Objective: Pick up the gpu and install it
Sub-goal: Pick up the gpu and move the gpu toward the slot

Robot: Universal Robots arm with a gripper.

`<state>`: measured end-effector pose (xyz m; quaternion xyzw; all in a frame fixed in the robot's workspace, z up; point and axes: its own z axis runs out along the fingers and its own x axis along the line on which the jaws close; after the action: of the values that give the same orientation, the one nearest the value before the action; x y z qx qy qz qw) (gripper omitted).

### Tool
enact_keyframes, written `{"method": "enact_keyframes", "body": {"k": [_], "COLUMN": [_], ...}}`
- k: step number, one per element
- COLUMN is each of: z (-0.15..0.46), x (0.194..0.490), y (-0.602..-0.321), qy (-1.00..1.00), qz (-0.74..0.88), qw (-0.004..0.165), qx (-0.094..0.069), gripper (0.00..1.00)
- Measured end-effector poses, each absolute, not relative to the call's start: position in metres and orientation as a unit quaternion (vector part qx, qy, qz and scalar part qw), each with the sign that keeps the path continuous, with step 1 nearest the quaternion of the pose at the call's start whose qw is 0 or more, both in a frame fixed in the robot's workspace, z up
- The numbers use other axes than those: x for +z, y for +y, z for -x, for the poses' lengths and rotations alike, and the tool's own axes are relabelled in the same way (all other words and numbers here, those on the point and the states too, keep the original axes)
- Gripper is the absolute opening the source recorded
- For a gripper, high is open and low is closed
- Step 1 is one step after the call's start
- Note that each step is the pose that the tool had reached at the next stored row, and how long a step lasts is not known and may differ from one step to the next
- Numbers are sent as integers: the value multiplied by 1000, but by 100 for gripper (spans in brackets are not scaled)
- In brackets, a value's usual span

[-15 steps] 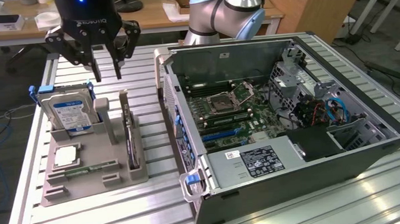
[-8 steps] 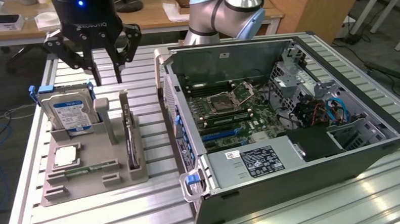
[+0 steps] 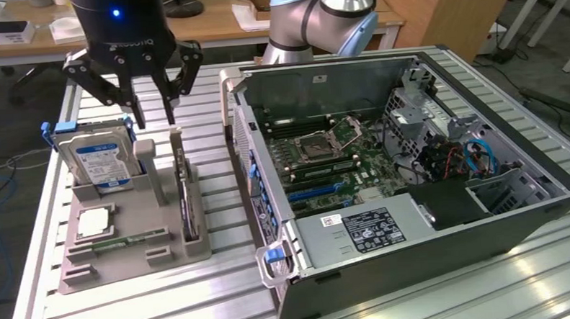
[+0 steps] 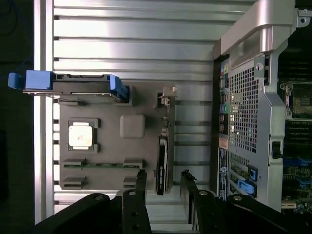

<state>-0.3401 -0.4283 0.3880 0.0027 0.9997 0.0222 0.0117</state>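
Hovering over the grey parts tray, my gripper has its jaws partly open and nothing between them. In the exterior view the black fingers hang above the tray's far end, clear of everything on it.

The gpu stands on edge in the slot along the tray's side nearest the computer case, not yet picked up. In the wrist view the card shows as a thin dark strip, with the two fingertips lined up on either side of its end.

Also on the tray:
- a hard drive upright with blue side rails
- a CPU lying flat
- a memory stick standing on edge

The case lies open on the slatted aluminium table, with its motherboard exposed.
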Motion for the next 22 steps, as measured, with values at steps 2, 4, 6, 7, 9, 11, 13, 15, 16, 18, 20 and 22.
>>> {"method": "enact_keyframes", "body": {"k": [2, 4, 6, 7, 9, 11, 13, 15, 16, 18, 20, 22], "z": [340, 340, 340, 340, 340, 340, 340, 340, 340, 340, 340, 340], "x": [386, 384, 383, 382, 381, 381, 380, 380, 380, 379, 379, 378], "y": [-430, -431, -431, -432, -432, -432, -432, -432, -432, -432, -432, -432], "qy": [1000, 1000, 1000, 1000, 1000, 1000, 1000, 1000, 1000, 1000, 1000, 1000], "qz": [-3, -3, -3, -3, -3, -3, -3, -3, -3, -3, -3, -3], "qw": [12, 12, 12, 12, 12, 12, 11, 11, 11, 11, 11, 11], "qx": [22, 22, 22, 22, 22, 22, 22, 22, 22, 22, 22, 22], "gripper": [41, 41, 41, 41, 41, 41, 41, 41, 41, 41, 41, 41]}}
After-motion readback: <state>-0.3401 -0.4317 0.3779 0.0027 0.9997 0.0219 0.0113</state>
